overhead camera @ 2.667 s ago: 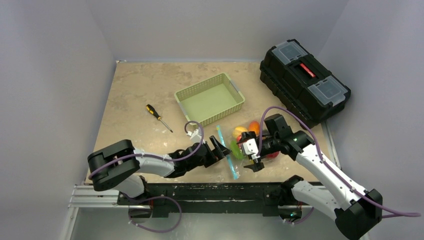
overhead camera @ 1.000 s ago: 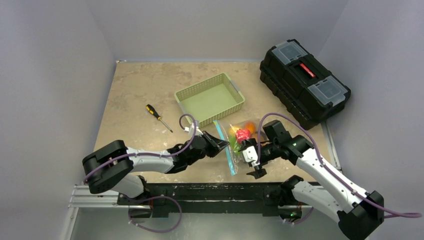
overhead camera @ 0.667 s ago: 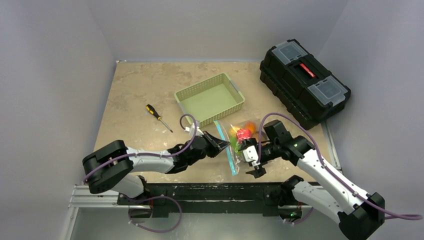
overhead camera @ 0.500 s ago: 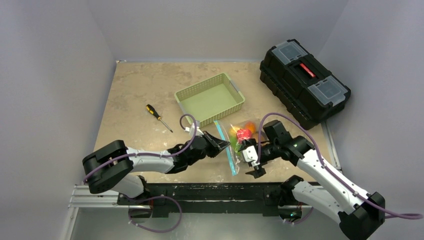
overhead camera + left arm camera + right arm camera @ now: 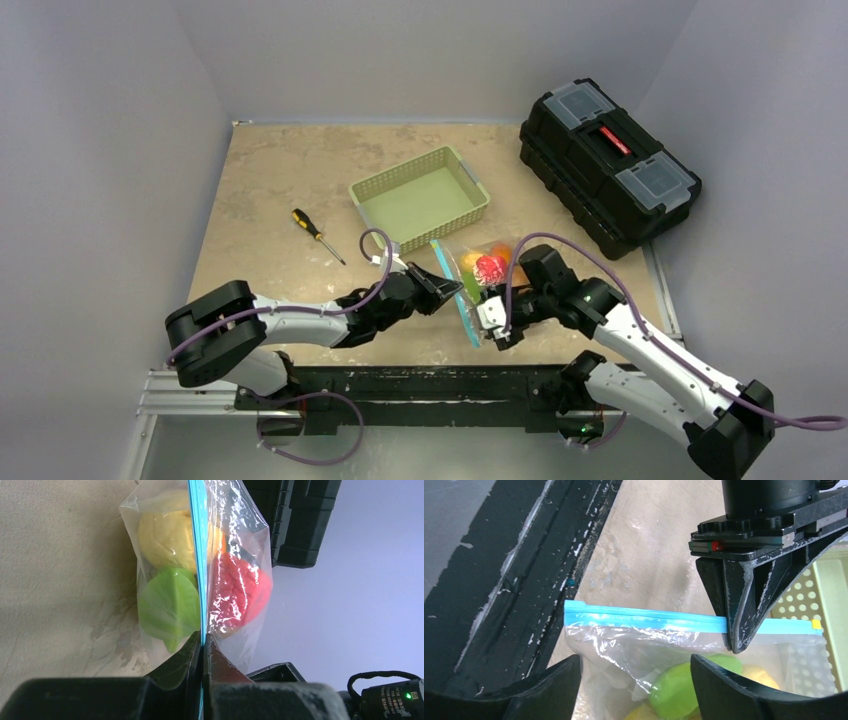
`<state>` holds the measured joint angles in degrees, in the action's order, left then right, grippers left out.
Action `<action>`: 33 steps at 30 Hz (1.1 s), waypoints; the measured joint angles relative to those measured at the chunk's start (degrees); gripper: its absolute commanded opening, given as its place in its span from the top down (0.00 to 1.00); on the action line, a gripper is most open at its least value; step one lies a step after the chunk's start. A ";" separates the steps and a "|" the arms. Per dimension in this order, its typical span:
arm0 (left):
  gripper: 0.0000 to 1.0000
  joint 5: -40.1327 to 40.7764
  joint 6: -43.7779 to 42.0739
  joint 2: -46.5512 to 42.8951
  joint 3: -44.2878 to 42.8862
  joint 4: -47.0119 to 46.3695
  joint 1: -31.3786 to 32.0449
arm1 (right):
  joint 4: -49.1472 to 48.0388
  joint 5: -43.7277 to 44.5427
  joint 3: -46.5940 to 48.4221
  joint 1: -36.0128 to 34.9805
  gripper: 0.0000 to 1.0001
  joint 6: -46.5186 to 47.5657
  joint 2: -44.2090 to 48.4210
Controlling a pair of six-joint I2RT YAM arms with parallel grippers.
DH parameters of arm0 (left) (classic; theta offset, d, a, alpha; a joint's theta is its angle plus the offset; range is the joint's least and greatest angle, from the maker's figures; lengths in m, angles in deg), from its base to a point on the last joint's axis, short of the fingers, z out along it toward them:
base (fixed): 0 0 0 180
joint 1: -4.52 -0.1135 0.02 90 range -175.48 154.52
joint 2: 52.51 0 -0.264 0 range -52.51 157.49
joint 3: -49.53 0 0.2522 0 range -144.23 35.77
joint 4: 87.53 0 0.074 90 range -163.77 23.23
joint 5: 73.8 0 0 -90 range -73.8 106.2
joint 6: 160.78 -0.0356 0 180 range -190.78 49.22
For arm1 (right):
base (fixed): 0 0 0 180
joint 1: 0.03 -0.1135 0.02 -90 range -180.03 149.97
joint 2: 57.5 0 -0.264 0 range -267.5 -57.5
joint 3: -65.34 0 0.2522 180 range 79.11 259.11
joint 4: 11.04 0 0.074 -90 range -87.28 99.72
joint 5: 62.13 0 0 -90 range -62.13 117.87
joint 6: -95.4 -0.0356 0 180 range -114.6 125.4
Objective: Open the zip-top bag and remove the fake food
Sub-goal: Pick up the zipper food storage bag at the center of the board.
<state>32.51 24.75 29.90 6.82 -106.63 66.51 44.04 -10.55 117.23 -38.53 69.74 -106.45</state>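
Note:
The zip-top bag [image 5: 478, 283] lies near the table's front edge, its light-blue zipper strip [image 5: 639, 617] sealed. Inside it I see fake food: a yellow piece [image 5: 165, 540], a green piece [image 5: 167, 605] and a red piece [image 5: 240, 587]. My left gripper [image 5: 202, 641] is shut on the zipper strip, pinching it edge-on; it also shows as the black jaws [image 5: 744, 600] in the right wrist view. My right gripper [image 5: 636, 677] is open, its fingers [image 5: 551, 687] straddling the bag's crinkly wall just below the strip. In the top view it sits at the bag's near end [image 5: 495, 328].
A green basket [image 5: 420, 196] stands behind the bag. A black toolbox [image 5: 608, 163] is at the back right. A yellow-and-black screwdriver [image 5: 317, 235] lies to the left. The black base rail [image 5: 499, 580] runs close to the bag's near end.
My right gripper has stayed at the bag's near end, and its jaws have narrowed from fully wide. The left gripper has closed on the strip.

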 measured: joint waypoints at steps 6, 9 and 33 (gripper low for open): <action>1.00 0.00 0.00 0.00 0.00 -0.07 0.07 | -0.42 1.55 -1.14 -0.22 1.00 -1.22 1.05; 1.00 -0.07 -0.04 0.02 0.00 -0.11 0.33 | -1.01 1.99 -1.11 -0.22 1.00 -2.60 1.49; 1.00 6.73 -11.72 -15.56 -1.92 10.23 2.97 | -2.82 4.42 11.96 8.50 1.00 -17.51 -2.01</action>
<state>39.24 13.03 14.34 4.89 -96.41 69.49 41.22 -6.13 129.19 -30.03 52.23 -108.46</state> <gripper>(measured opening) 0.010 0.004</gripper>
